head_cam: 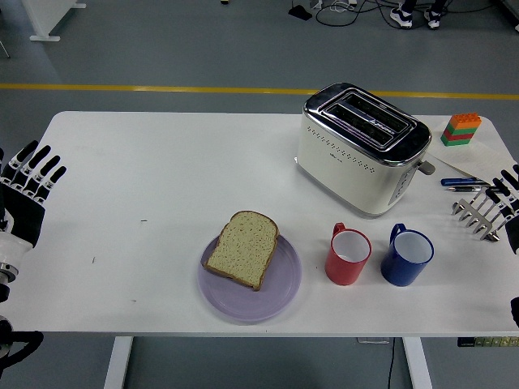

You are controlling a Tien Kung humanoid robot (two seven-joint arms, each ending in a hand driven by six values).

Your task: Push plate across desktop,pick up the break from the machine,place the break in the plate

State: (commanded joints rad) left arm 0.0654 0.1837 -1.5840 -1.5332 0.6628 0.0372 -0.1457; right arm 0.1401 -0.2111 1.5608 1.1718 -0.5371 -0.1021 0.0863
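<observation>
I see the slice of bread lying flat on the purple plate, which sits on the white table in front of the toaster and off to its left, near the table's front edge. The bread covers the plate's upper left part and hangs slightly over that rim. Both toaster slots look empty from up here. Directly in front of the toaster stand a red mug and a blue mug, side by side and apart, the red one just right of the plate. Right of the toaster are a small stack of coloured bricks, some pens and a metal rack by the table's right edge. My left hand is far left of the toaster at the table's left edge, fingers spread and holding nothing. My right hand only shows at the right edge beside the rack, fingers extended, nothing in its grasp.
</observation>
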